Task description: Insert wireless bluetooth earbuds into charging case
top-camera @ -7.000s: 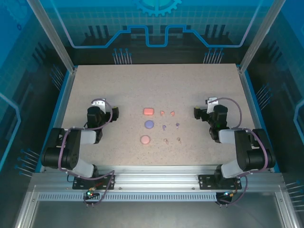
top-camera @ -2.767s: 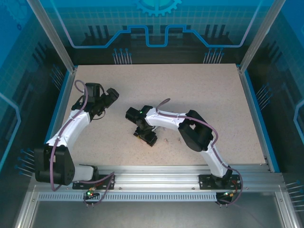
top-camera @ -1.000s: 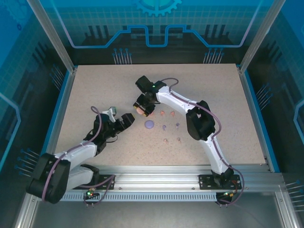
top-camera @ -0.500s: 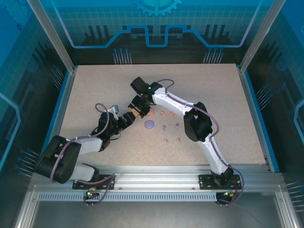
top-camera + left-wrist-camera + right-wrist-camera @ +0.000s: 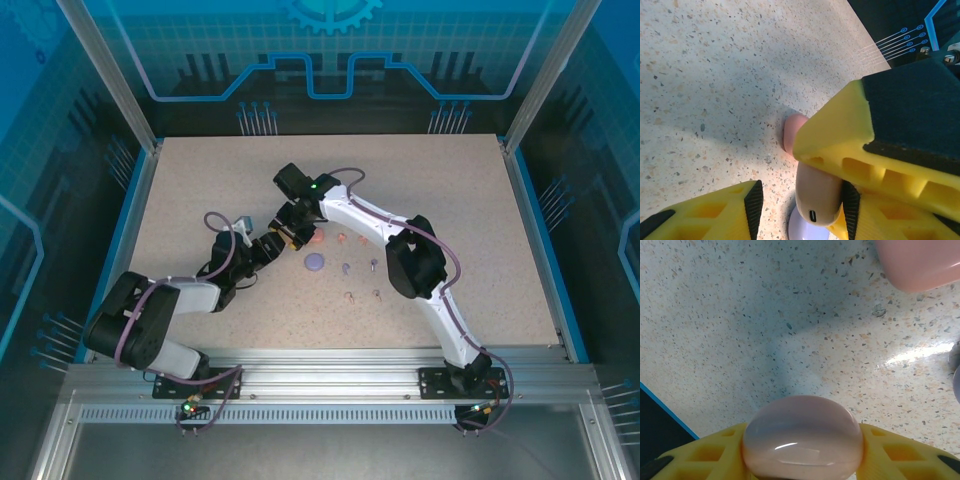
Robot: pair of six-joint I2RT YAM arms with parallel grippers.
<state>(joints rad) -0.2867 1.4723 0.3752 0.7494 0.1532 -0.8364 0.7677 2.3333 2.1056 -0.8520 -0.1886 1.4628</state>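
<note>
Glossy, smooth plastic pale pink case [image 5: 802, 437], matt yellow moulded-plastic fingers [image 5: 700, 455] either side of it, speckled stone-look table [image 5: 790, 315] with faint sheen, brushed metal frame rail [image 5: 330, 385]

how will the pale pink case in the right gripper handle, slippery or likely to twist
Probably slippery: the pale pink case is glossy, with a bright highlight on its shell. Its rounded pebble shape, pinched in the right gripper, may twist or squirt out. It looks rigid, not squashy.

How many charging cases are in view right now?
3: the pale pink case in the right gripper; the coral-red case just beside it; the purple case nearer the robot.
</note>
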